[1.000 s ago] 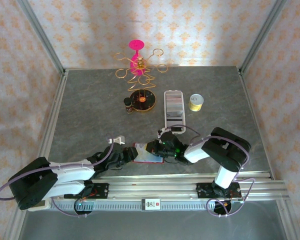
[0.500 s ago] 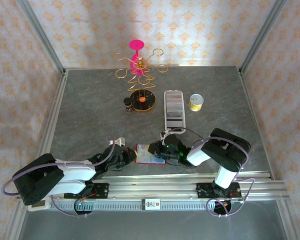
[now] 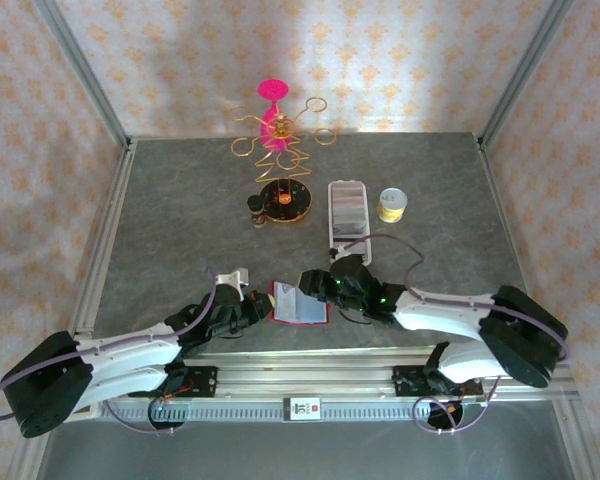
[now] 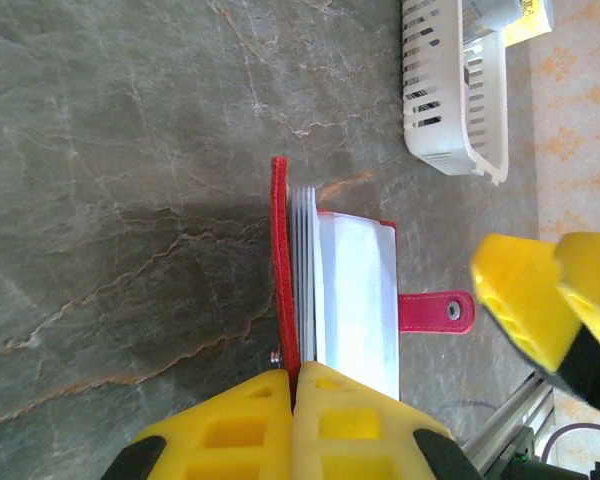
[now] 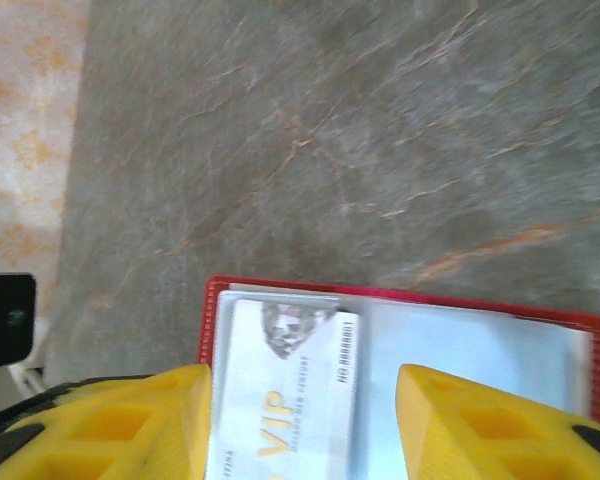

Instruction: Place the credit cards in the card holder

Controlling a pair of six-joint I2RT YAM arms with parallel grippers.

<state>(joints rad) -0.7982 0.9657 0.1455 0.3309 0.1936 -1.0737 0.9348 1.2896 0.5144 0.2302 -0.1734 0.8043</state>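
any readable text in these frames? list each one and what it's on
"VIP": gold letters on the pale card lying in the open card holder.
"NO 8888881": printed along that card's edge; the last digits are uncertain.
Small line beside "VIP": too blurred to read.
White tag on the front rail: too small to read.
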